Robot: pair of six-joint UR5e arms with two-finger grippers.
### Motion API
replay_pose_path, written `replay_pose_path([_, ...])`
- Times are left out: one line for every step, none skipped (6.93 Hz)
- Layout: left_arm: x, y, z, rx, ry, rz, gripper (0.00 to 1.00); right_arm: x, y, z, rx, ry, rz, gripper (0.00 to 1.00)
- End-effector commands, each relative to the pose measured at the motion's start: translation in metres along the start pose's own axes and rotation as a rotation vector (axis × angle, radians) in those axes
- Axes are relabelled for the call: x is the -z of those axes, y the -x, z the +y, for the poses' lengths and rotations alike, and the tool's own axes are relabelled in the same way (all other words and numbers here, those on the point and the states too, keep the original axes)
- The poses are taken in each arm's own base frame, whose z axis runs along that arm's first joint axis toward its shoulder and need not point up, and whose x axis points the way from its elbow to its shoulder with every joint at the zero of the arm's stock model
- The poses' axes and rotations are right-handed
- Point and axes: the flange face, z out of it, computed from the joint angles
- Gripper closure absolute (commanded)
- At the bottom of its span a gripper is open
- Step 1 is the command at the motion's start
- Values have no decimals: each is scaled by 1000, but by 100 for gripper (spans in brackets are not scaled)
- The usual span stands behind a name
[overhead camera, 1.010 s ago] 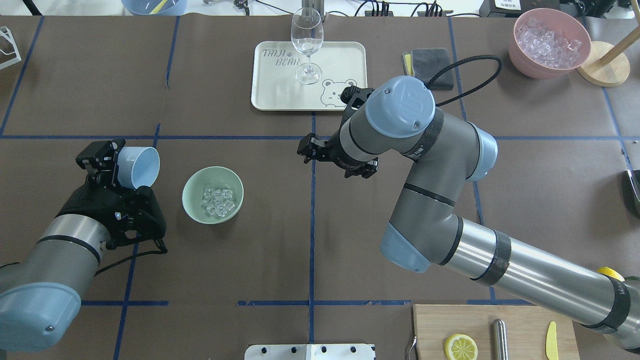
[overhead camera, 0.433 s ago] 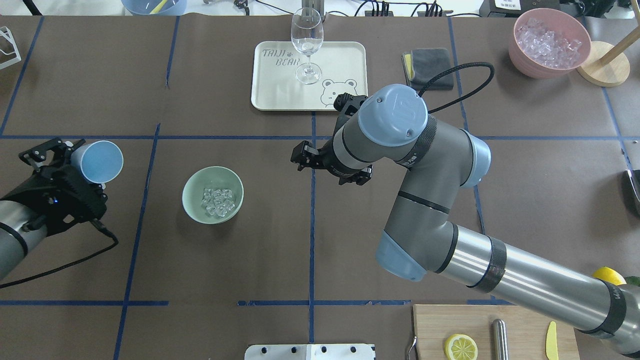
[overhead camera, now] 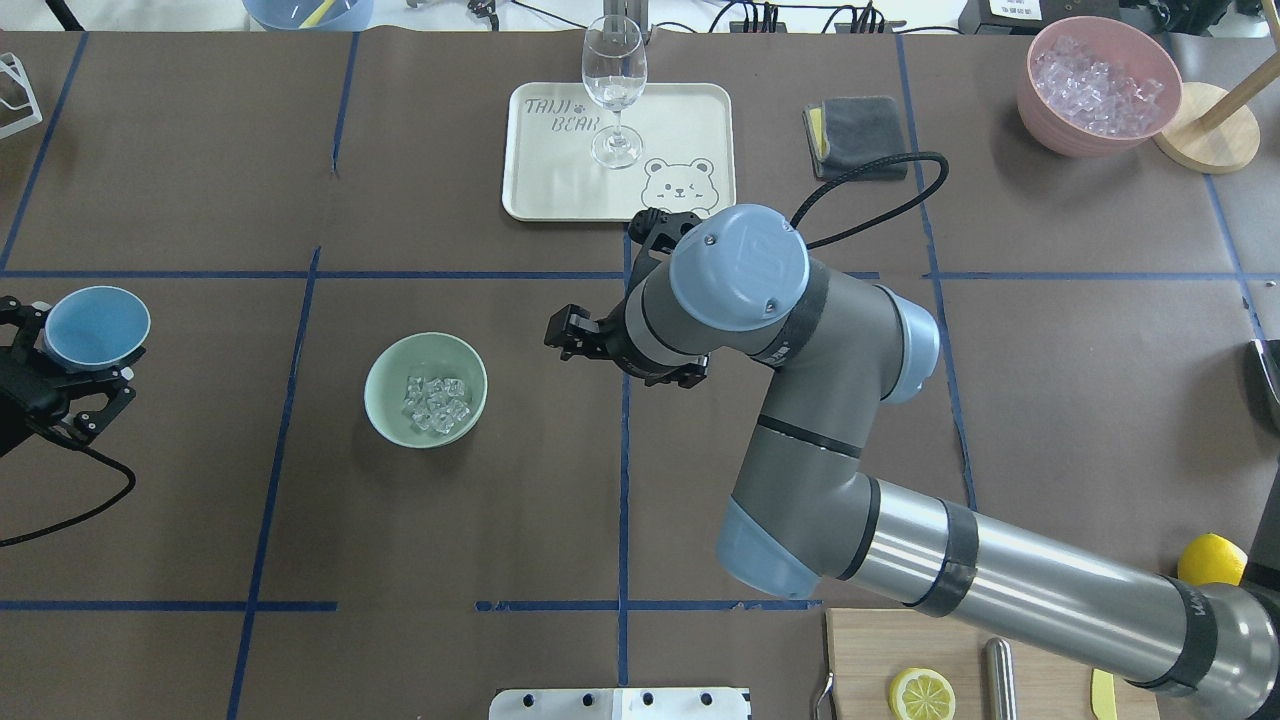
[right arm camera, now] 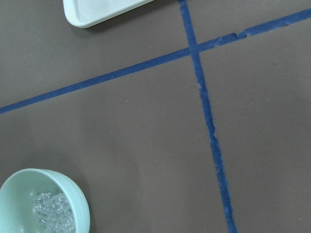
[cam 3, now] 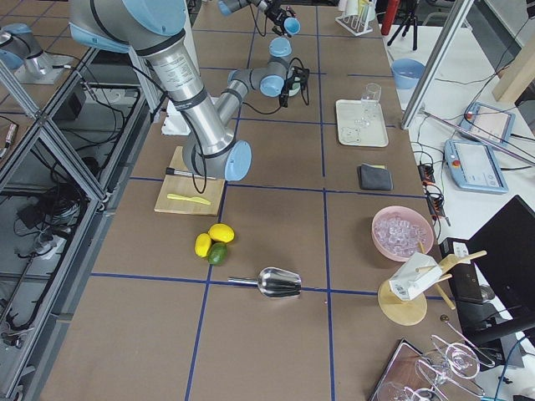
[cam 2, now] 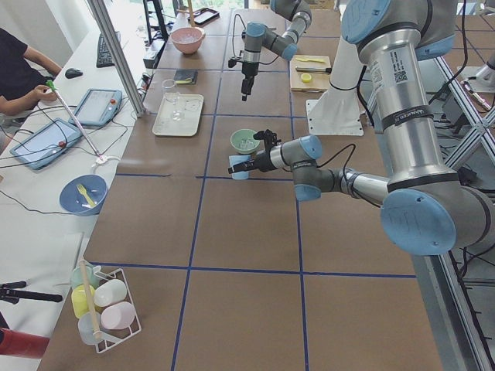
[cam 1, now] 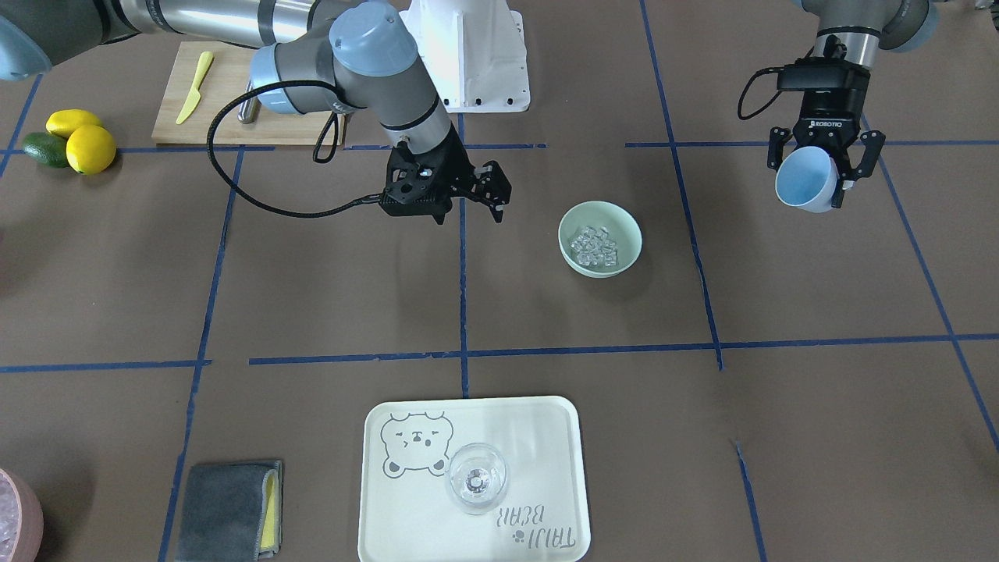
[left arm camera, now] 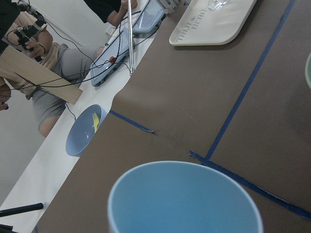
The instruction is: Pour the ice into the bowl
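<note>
The mint-green bowl (overhead camera: 392, 365) (cam 1: 620, 221) stands left of the table's middle with the ice (overhead camera: 437, 404) (cam 1: 593, 246) lying in it as small clear cubes. Far off at the table's left edge, my left gripper (overhead camera: 70, 350) (cam 1: 818, 173) is shut on a light blue cup (overhead camera: 97, 328) (cam 1: 800, 187). The cup is mouth-up, and the left wrist view shows its inside (left arm camera: 184, 204) empty. My right gripper (overhead camera: 562, 338) (cam 1: 474, 204) hovers open and empty to the right of the bowl. The right wrist view catches the bowl (right arm camera: 73, 194) at its lower left corner.
A cream tray (overhead camera: 560, 190) with a wine glass (overhead camera: 613, 90) sits at the far middle. A grey cloth (overhead camera: 855, 135) and a pink bowl (overhead camera: 1040, 110) of whitish ice lie far right. A cutting board (overhead camera: 870, 650) with a lemon slice is near right.
My left arm drew back to the left, away from the bowl, and turned the cup from tipped sideways to mouth-up. My right arm swung left toward the bowl.
</note>
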Motion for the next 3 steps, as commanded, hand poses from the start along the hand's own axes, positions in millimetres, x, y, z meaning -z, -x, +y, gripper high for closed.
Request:
replay_pose_path([-5,7,23,407,8,-12,100,-52,55,20,3,-2,52,0])
replay_pose_path([-11,10,39,514,27,-32,100,-79,77,30,4,-21,88,0])
replay_pose_path([-11,10,41,538,27,-32,100,-91,89,41,11,-12,104,0])
